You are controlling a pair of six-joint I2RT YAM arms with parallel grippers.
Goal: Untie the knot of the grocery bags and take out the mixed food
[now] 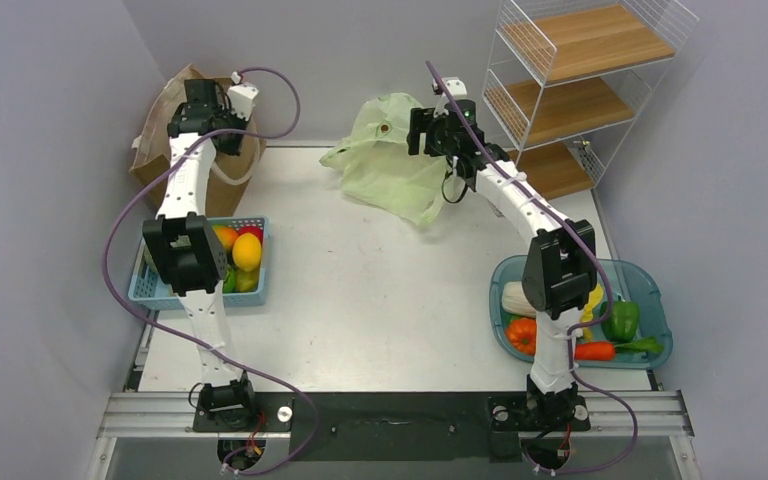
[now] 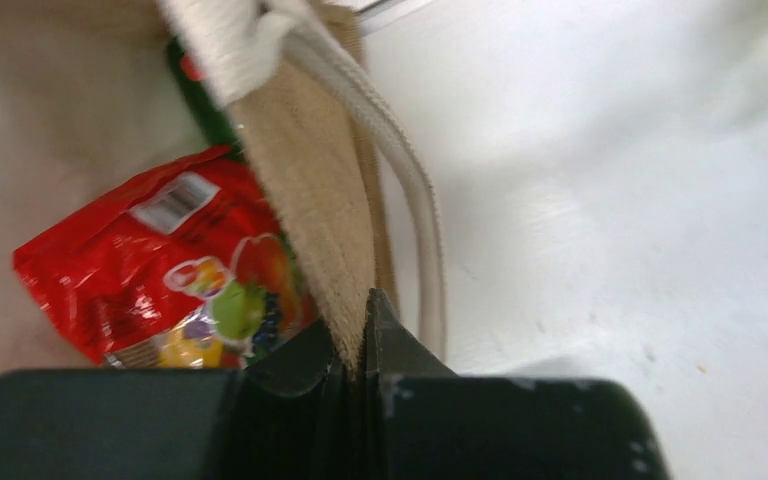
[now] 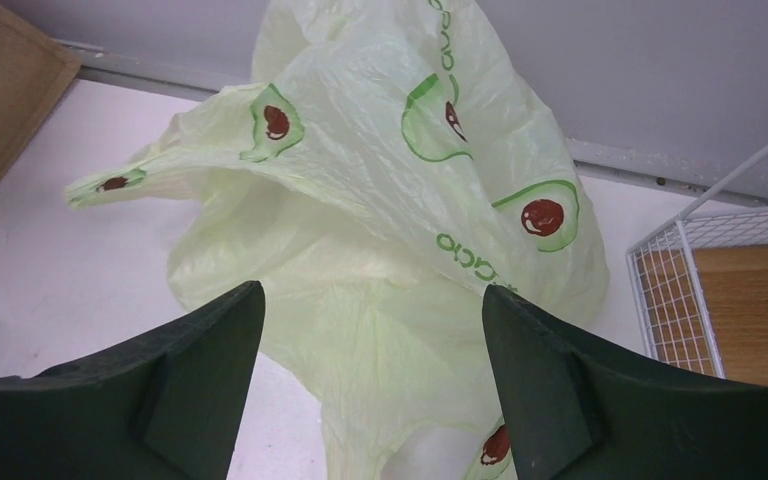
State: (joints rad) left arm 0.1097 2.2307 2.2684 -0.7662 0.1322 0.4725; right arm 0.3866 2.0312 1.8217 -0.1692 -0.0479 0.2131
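At the far edge of the worktop (image 1: 380,290), the green plastic bag (image 1: 390,155) lay slack and crumpled, printed with avocado halves, one loop handle trailing out to the side. No tied knot could be seen in either view of it, so the untying appeared to be done, and the bag looked flat enough to be empty, though its folds hid the inside. The right hand (image 3: 370,300) hovered just above it with its fingers spread wide apart, holding nothing. At the far left corner stood the brown paper bag (image 1: 165,130), and the left hand (image 2: 365,330) had its fingers pressed together on the bag's upper edge, beside a white rope handle (image 2: 410,180). Inside that bag, the left wrist view showed a red packet (image 2: 160,270) and, partly hidden behind the edge, a dark green bottle (image 2: 200,100), so these were yet to be taken out. A blue basket (image 1: 155,290) near the left arm already held an orange fruit (image 1: 225,237) and a yellow fruit (image 1: 247,251). A teal tray (image 1: 650,290) by the right arm held vegetables. Judged from this, the task seemed well past halfway, with the paper bag's contents left.
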